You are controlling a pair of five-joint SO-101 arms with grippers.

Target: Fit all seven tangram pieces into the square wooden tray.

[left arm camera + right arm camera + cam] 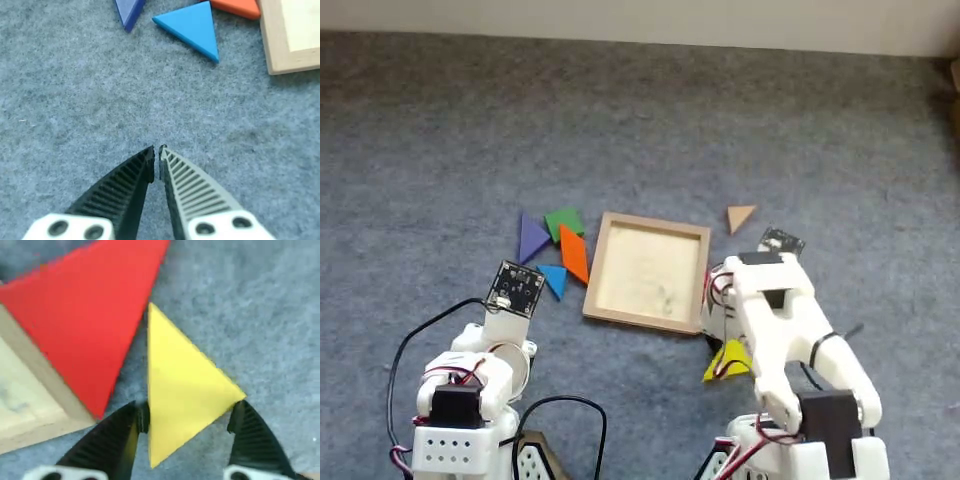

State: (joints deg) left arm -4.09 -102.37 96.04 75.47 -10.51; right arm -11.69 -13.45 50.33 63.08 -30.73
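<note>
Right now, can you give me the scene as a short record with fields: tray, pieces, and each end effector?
tray: wooden tray, no piece inside
left of tray: purple triangle, green square, orange parallelogram, blue triangle
right of tray: tan triangle, yellow triangle, red triangle
left end effector: shut, empty, over the carpet short of the blue triangle
right end effector: open, astride the yellow triangle

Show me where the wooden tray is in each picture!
High view: the wooden tray sits in the middle of the picture.
Left wrist view: its corner is beside the orange piece.
Right wrist view: its corner is beside the red triangle, near the yellow triangle.
Shared landmarks: the orange piece lies by one side, the yellow triangle off the opposite side's corner.
</note>
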